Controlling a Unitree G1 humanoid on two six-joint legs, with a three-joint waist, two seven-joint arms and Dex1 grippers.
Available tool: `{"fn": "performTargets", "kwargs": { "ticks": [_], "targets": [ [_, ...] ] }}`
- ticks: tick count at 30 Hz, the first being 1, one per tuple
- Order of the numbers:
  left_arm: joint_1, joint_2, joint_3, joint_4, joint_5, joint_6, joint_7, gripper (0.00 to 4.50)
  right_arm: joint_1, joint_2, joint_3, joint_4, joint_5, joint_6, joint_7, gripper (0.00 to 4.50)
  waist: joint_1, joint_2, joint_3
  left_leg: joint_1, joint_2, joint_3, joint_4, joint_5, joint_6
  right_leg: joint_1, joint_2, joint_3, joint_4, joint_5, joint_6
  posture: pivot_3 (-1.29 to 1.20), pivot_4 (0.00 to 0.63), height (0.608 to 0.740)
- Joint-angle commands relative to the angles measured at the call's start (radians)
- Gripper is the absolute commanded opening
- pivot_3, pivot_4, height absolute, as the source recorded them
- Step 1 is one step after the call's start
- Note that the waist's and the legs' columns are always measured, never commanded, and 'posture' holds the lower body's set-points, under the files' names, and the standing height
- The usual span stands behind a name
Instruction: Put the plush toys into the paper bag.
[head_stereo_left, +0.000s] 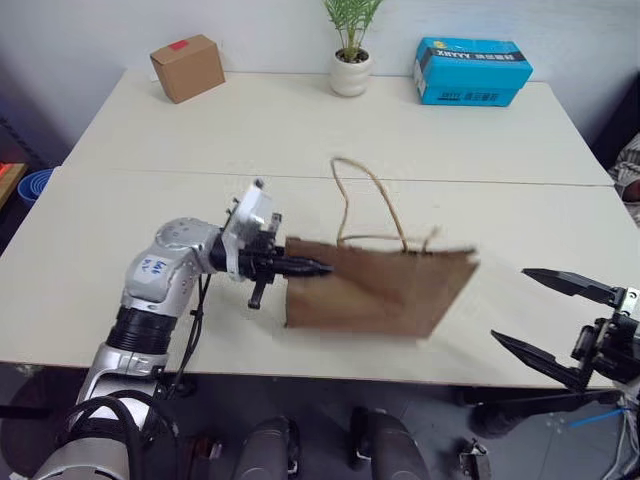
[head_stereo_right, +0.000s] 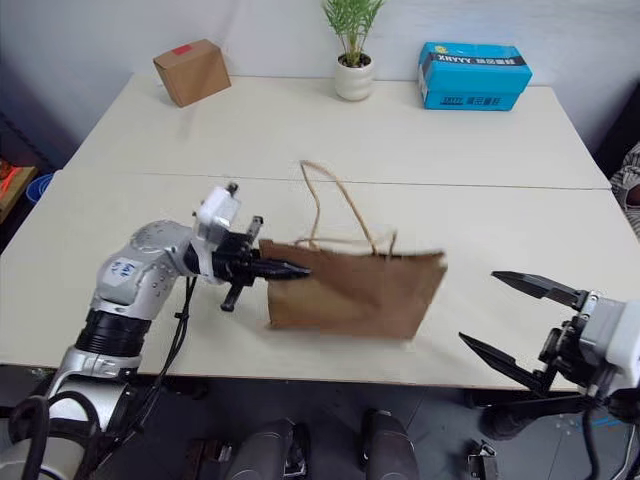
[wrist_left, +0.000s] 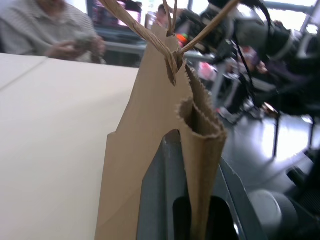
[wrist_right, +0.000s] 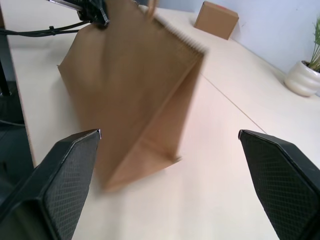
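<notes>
Paper bag (head_stereo_left: 380, 290) hangs near the table's (head_stereo_left: 150, 150) front edge because the left gripper (head_stereo_left: 300, 267) pinches its upper rim, presumably keeping the mouth accessible for toys, while the right gripper (head_stereo_left: 550, 315) moves alongside, spread wide and empty.
</notes>
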Motion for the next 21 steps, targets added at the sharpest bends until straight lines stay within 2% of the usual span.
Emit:
{"fn": "performTargets", "kwargs": {
  "ticks": [1,3,6,12,16,18,21],
  "targets": [
    [-0.039,-0.004,0.002,0.059,0.051,-0.113,-0.045,0.03,0.012,-0.005,-0.031,-0.016,0.003,-0.016,0.006,4.5,0.001,0.0,0.0,0.0,0.0,0.0,0.0,0.0,0.0,0.0,0.0,0.001,0.0,0.0,0.0,0.0,0.15,0.74],
    [-0.036,0.009,0.001,0.06,0.07,-0.117,-0.044,0.03,0.021,0.002,-0.02,-0.017,-0.002,-0.025,0.011,4.5,0.002,0.0,0.0,0.0,0.0,-0.001,0.0,0.0,0.0,0.0,-0.001,0.004,0.0,0.0,0.0,0.0,0.15,0.74],
    [-0.01,0.026,0.03,0.011,0.057,-0.085,-0.005,0.65,0.021,0.012,-0.009,-0.01,0.0,-0.031,0.011,4.5,0.002,0.0,0.0,0.0,0.0,-0.001,0.0,0.0,0.001,0.0,-0.002,0.006,0.001,0.0,0.0,0.0,0.15,0.74],
    [0.108,0.146,0.166,-0.134,0.037,-0.009,0.129,2.58,-0.043,-0.027,0.011,0.044,0.0,-0.007,0.017,4.5,-0.009,0.0,0.0,0.0,0.001,-0.002,0.0,0.0,0.001,0.0,-0.003,0.006,0.002,0.0,0.0,0.0,0.15,0.74],
    [0.323,0.287,0.387,-0.244,0.054,0.033,0.273,3.81,-0.146,-0.14,0.017,0.134,0.01,0.045,0.054,4.5,-0.028,0.0,0.0,0.001,0.003,-0.002,-0.001,-0.001,0.0,0.0,-0.005,0.007,0.002,0.0,-0.001,0.0,0.15,0.74],
    [0.409,0.333,0.45,-0.274,0.064,0.017,0.29,4.45,-0.195,-0.183,0.028,0.178,-0.001,0.047,0.073,4.5,-0.023,0.0,0.0,0.001,0.003,-0.003,-0.001,-0.002,-0.001,0.0,-0.005,0.007,0.001,-0.001,-0.002,0.0,0.15,0.74],
    [0.537,0.385,0.556,-0.276,0.091,-0.047,0.298,4.48,-0.283,-0.249,0.07,0.269,-0.039,0.022,0.124,4.5,-0.02,0.0,0.0,0.001,0.003,-0.003,-0.001,-0.002,-0.001,0.001,-0.006,0.006,0.0,-0.001,-0.002,0.0,0.15,0.74]
  ]
}}
